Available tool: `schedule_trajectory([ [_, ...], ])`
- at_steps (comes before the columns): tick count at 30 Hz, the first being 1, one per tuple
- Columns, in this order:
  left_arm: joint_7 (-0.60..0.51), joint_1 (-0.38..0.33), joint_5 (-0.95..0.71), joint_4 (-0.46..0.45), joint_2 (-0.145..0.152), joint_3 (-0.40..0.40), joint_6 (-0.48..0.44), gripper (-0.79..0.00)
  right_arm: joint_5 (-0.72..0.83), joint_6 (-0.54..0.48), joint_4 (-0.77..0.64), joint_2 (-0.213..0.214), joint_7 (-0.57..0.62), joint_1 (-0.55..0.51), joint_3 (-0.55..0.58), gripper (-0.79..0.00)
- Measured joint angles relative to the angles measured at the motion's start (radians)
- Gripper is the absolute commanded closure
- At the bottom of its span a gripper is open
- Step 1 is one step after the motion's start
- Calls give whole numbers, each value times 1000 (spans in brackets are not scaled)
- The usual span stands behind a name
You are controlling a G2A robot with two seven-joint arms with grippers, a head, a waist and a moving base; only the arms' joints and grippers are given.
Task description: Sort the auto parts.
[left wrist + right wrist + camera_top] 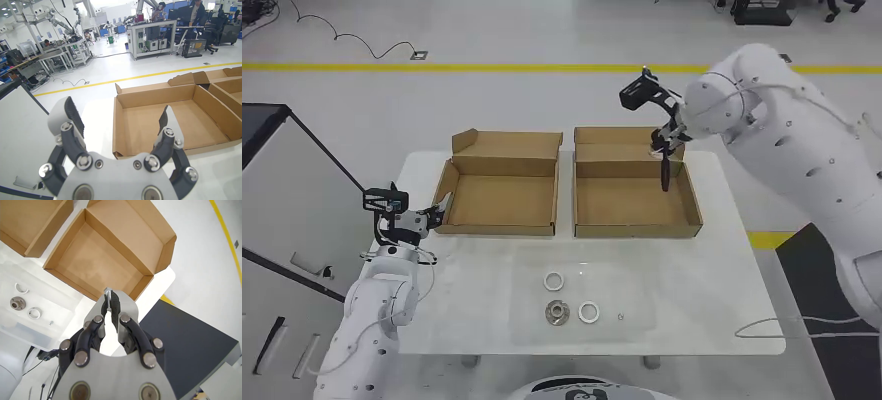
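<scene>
My right gripper (110, 298) is shut on a metal bolt (108, 299) and hangs over the right cardboard box (682, 210), near its far right part; in the top view the right gripper (665, 183) points down into that box. The left cardboard box (542, 228) stands beside it with nothing in it. My left gripper (121, 113) is open at the table's left edge, just off the left box's (213, 117) near corner. On the near table lie two white rings (554, 281) (589, 312), a metal flange (556, 312) and a small screw (620, 318).
The white table (722, 320) carries both boxes along its far half. A light grey cabinet (262, 130) stands left of the table, a dark block (817, 270) to its right. A cable (762, 330) loops over the right front corner.
</scene>
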Motion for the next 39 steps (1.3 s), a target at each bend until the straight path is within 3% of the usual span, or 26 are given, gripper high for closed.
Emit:
schedule_trajectory([
  [14,0,0,0,0,0,0,0,-785,178,75,350,-145,0,91,-231,0],
  [39,0,0,0,0,0,0,0,-785,165,59,664,-254,-46,24,-253,0],
])
